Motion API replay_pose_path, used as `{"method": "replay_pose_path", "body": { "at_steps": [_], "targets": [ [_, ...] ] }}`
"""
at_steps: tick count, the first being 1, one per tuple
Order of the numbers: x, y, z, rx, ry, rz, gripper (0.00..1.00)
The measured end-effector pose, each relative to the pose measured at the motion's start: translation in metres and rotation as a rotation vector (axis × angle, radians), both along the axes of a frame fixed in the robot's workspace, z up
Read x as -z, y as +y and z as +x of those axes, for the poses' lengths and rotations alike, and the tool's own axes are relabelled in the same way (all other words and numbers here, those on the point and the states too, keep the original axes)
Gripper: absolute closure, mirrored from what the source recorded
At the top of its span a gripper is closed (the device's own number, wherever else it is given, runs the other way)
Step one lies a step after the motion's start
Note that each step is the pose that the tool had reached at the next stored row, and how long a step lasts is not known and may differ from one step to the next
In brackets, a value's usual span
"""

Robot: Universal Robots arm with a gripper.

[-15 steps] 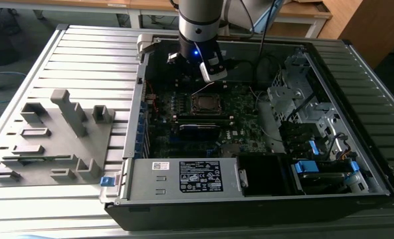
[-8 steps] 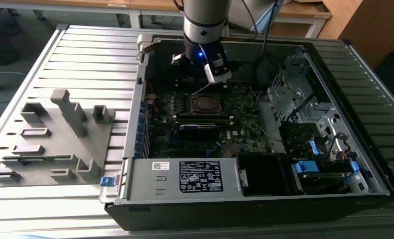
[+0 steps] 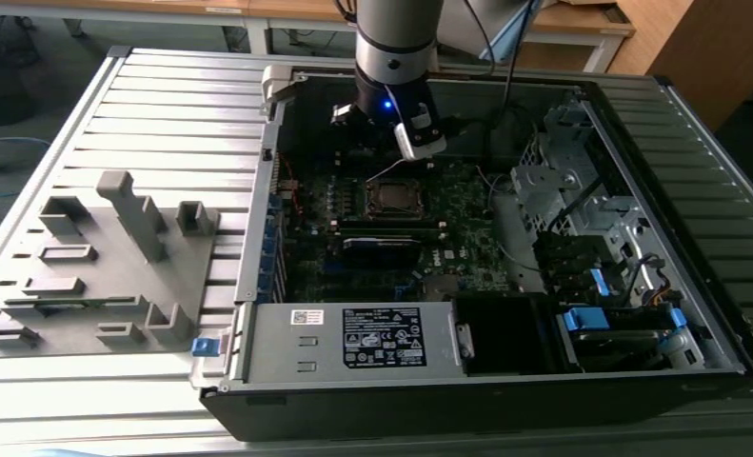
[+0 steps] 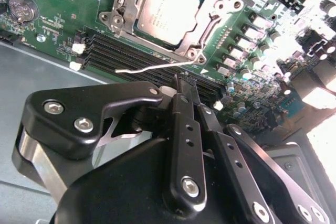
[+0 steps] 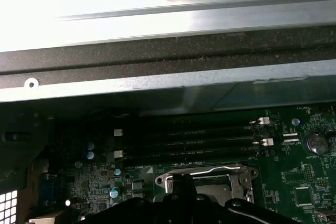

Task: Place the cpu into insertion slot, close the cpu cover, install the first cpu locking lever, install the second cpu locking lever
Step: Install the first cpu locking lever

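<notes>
A: End effector [image 4: 188,94] state?
B: Narrow. Black fingers [image 4: 182,124] pinched together in the second wrist view, nothing between them. Tip is just beside the thin silver wire locking lever [image 4: 152,67], which stands free over the black memory slots [image 4: 121,56]; contact can't be told.
A: Chip location?
B: Small flat silver-grey square cpu [image 4: 167,10] is seated on the green motherboard [image 4: 52,30]. Thin silvery metal cpu cover [image 4: 156,42] lies flat around it. A second, bent silver lever [image 4: 208,24] runs along the cover's side; looks down, latch unclear.
A: So it's lever work. How should it go?
B: Judgement: closed tip serves as a pusher. It should bear near the wire's free end, follow the hinge arc, then shift sideways until the wire latches. Slow, light force: wire is springy and could slip off onto the memory slots.
</notes>
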State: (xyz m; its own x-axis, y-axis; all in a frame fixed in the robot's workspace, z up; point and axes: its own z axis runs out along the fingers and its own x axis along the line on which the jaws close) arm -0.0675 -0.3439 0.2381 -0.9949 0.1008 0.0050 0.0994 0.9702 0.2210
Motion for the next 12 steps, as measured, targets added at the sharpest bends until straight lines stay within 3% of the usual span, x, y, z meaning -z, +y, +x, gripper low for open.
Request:
{"method": "replay_pose_path", "body": {
  "at_steps": [12],
  "targets": [
    [0.0008, 0.0000, 0.0000, 0.000, 0.0000, -0.0004, 0.89]
  ]
}}
